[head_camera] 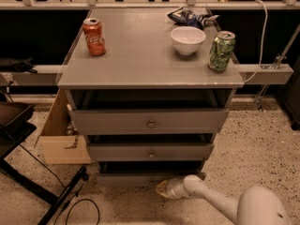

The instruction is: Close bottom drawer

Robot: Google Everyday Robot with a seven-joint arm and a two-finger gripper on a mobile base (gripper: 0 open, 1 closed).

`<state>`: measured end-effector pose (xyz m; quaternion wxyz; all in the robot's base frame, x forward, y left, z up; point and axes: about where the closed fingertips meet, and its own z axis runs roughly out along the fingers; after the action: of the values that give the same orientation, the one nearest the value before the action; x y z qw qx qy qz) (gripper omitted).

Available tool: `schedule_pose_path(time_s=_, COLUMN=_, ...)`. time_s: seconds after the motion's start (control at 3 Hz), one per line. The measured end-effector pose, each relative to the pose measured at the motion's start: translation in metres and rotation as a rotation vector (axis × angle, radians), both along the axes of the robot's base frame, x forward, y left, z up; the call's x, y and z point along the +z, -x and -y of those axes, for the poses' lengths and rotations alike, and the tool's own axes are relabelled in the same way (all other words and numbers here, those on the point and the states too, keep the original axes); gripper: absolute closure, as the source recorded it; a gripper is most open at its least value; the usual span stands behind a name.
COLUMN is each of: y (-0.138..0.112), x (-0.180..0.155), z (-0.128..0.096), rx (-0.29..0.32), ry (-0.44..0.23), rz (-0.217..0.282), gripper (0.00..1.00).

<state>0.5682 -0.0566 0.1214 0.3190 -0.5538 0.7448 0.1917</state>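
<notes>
The grey cabinet [150,69] has three drawers. The bottom drawer [126,178] is the lowest one, with a low grey front panel just above the floor, standing out only slightly from the cabinet. My gripper [161,188] is at the end of the white arm [211,200] that comes in from the lower right. It sits right against the middle of the bottom drawer's front. The middle drawer [150,152] and the top drawer [150,121] stand out a little further.
On the cabinet top are a red cola can [94,36], a white bowl [188,40], a green can [221,51] and a chip bag [190,17]. A cardboard box [58,135] stands left of the cabinet. A black stand and cable [70,191] lie on the speckled floor at lower left.
</notes>
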Motion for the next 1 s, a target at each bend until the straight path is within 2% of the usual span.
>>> schedule_pose_path(time_s=1.0, y=0.0001, x=0.0, z=-0.0001, rx=0.0, ry=0.0, rz=0.0, gripper=0.07)
